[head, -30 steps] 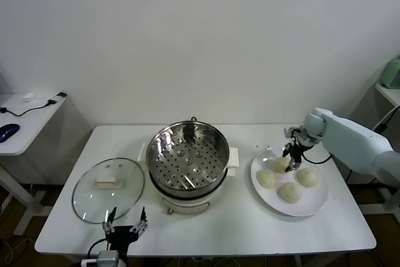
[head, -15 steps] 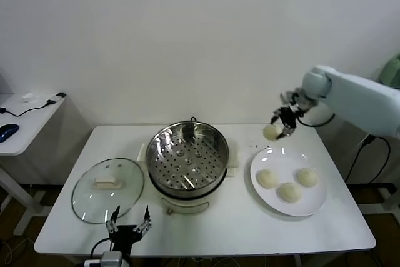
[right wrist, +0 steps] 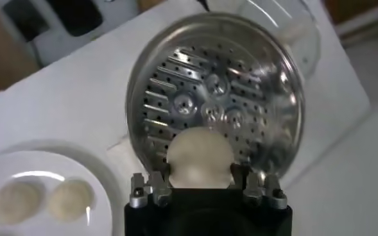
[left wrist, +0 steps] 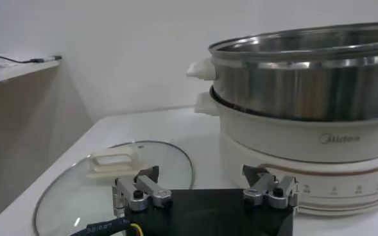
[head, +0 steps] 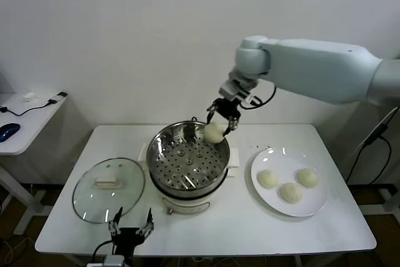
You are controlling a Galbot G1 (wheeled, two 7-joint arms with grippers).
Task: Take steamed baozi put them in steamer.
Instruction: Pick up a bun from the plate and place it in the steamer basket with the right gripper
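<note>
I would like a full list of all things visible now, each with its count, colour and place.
steamed baozi: one, cream-white, held above the steamer's far right rim.
baozi on the plate: three, cream-white.
steamer: one, shiny steel on a cream base, table centre, tray bare.
plate: one, white, right of the steamer.
glass lid: one, clear with a white handle, left of the steamer.
table: one, white.
side desk: one, white, far left, with a mouse and cables.
right gripper: fingers shut on the baozi.
left gripper: open, parked at the table's near edge.

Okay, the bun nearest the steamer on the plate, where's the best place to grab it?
Probably from straight above, pinching the leftmost baozi across its rounded sides. It sits dome-up on the plate, slightly apart from the other two, so fingers likely fit either side.
</note>
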